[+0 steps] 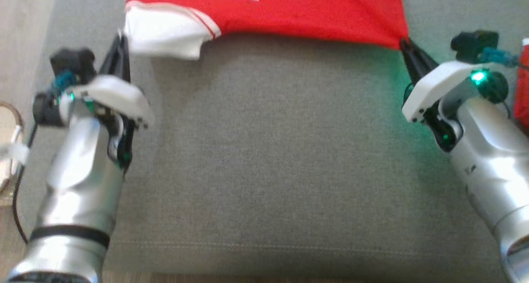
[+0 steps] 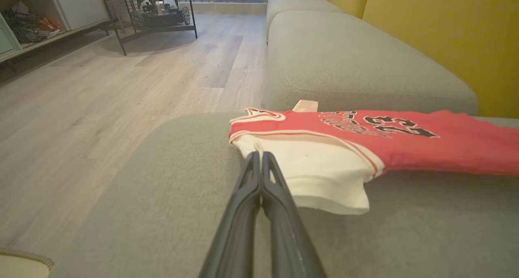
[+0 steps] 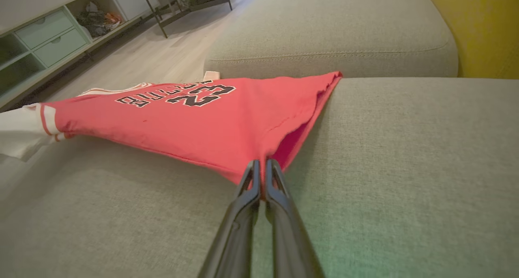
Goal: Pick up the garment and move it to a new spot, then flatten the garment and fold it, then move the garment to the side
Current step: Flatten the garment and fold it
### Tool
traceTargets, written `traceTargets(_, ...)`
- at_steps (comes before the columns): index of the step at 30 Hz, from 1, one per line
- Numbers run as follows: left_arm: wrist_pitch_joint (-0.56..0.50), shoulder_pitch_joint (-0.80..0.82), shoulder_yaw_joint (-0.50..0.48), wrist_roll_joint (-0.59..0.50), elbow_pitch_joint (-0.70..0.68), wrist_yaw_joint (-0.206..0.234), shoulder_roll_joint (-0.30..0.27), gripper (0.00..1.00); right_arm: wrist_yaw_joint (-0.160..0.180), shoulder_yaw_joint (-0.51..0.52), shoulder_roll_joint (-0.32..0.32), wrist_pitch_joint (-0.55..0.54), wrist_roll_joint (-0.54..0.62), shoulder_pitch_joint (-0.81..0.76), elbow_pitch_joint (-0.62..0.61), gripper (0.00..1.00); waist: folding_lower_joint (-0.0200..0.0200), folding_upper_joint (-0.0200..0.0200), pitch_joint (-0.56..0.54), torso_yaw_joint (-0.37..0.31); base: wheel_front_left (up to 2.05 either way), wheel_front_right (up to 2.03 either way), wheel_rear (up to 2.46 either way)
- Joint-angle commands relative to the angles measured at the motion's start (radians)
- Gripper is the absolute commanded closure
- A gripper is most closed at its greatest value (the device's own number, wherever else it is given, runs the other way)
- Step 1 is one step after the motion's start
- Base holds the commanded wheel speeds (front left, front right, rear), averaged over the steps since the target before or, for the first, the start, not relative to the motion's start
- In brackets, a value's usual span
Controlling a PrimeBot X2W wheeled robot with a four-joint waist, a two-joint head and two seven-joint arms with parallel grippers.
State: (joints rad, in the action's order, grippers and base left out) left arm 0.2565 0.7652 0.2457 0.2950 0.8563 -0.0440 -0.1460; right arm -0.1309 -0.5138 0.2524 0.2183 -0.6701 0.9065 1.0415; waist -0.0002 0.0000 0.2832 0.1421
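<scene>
The garment (image 1: 306, 14) is a red jersey with white sleeves and dark lettering, spread across the grey sofa cushion (image 1: 264, 159) and raised a little along its near edge. My left gripper (image 1: 122, 38) is shut on the edge of the white sleeve (image 2: 320, 168); the left wrist view has its tips (image 2: 259, 154) pinching the cloth. My right gripper (image 1: 403, 42) is shut on the red hem corner (image 3: 259, 164), which is pulled taut into a point. The garment (image 3: 194, 115) shows its "23" print in the right wrist view.
A yellow sofa back (image 2: 446, 34) rises behind the grey cushions (image 2: 348, 59). Wood floor (image 2: 101, 99) lies to my left, with a metal-legged table (image 2: 154, 10) and low shelves (image 3: 48, 38) beyond. Something red (image 1: 523, 84) sits at the far right edge.
</scene>
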Motion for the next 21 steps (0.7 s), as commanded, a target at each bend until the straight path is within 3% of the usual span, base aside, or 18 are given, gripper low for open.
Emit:
traceTargets(1,0.005,0.008,-0.027,-0.005,-0.035,0.001,-0.050,1.00,0.000,-0.022,0.008,-0.003,-0.014,-0.016,-0.030,1.00,0.0002,0.0000,-0.041,-0.001,0.00,0.00,0.00)
traceTargets(10,0.005,-0.126,-0.007,-0.025,-0.016,-0.030,-0.037,1.00,0.000,-0.139,0.053,-0.041,-0.093,-0.111,-0.034,1.00,0.0002,0.0000,-0.147,-0.008,0.00,0.00,0.00)
traceTargets(21,0.005,-0.227,0.097,-0.109,-0.011,-0.061,-0.099,1.00,0.000,-0.245,0.111,-0.094,-0.183,-0.228,-0.076,1.00,0.0002,0.0000,-0.255,-0.016,0.00,0.00,0.00)
